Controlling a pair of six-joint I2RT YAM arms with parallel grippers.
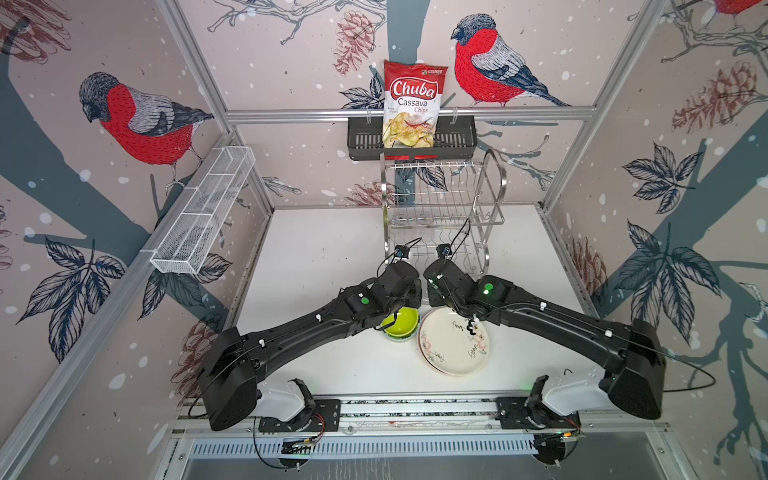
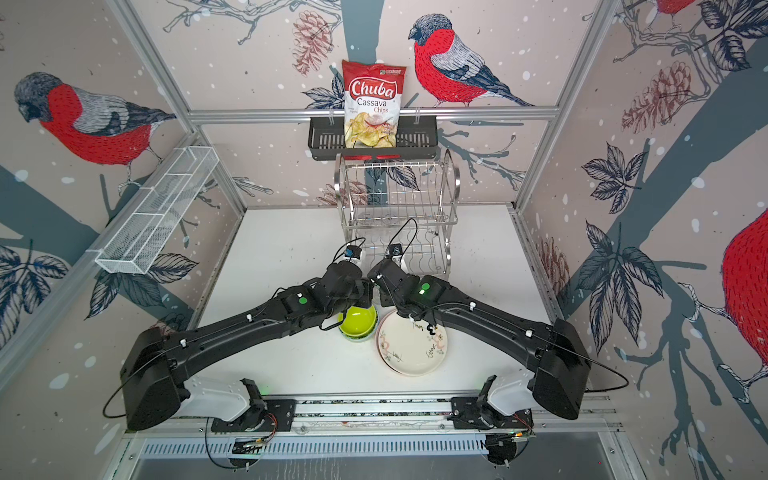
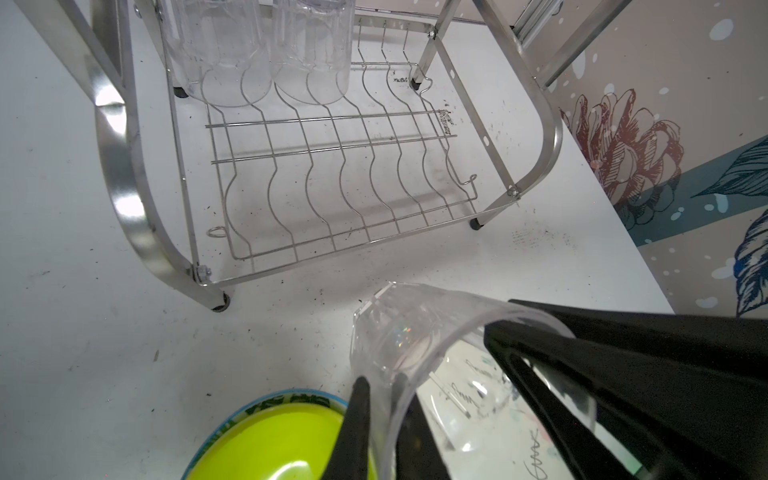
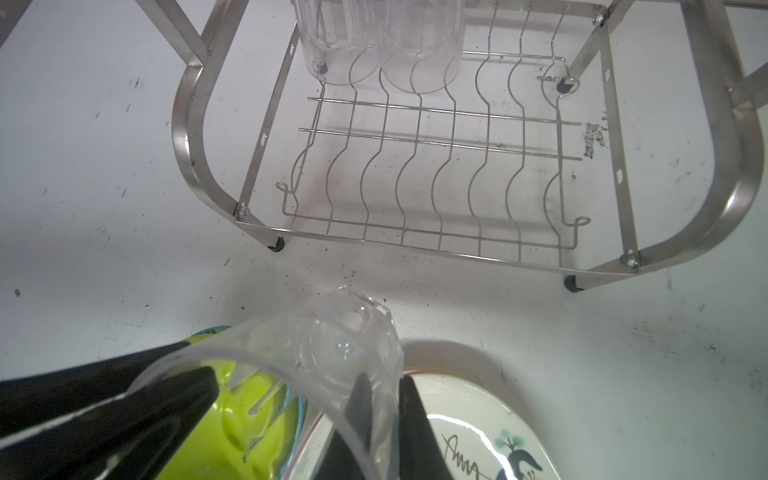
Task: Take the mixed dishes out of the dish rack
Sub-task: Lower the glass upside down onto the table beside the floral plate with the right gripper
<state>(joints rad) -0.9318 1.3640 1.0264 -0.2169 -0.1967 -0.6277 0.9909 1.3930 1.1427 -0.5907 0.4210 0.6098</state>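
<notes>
The long white wire-mesh tray [image 1: 203,212] hangs on the left wall, well apart from my work. My left arm reaches in over the white table [image 1: 316,257] toward the middle. Below its wrist sits the lime bowl [image 1: 401,322], nested on top of the other small bowls [image 1: 397,338].

My left gripper [image 3: 381,386] straddles the rim of the clear tumbler [image 3: 399,332], with one finger outside the wall and one inside, seen through the clear side. I cannot tell whether that pinch is firm or slack. The tumbler hangs tilted above the table, between the bowls and the cream plate [image 1: 455,345]. Its faceted base points toward the rack and its mouth toward my wrists.

On the opposite side of the same rim my right gripper [image 4: 384,380] does likewise, one finger in and one out. There the fingers look pressed together on the wall. Under my right wrist the cream plate with its doodles lies topmost on a stack, and a pinkish rim shows beneath it.

Behind both wrists, toward the back wall and right of centre, stands the dish rack [image 1: 494,187]. Two other tumblers [image 4: 332,37] stand side by side at the back of its lower tier. Above the rack a chips bag [image 1: 413,104] rests in a black basket [image 1: 457,139].
</notes>
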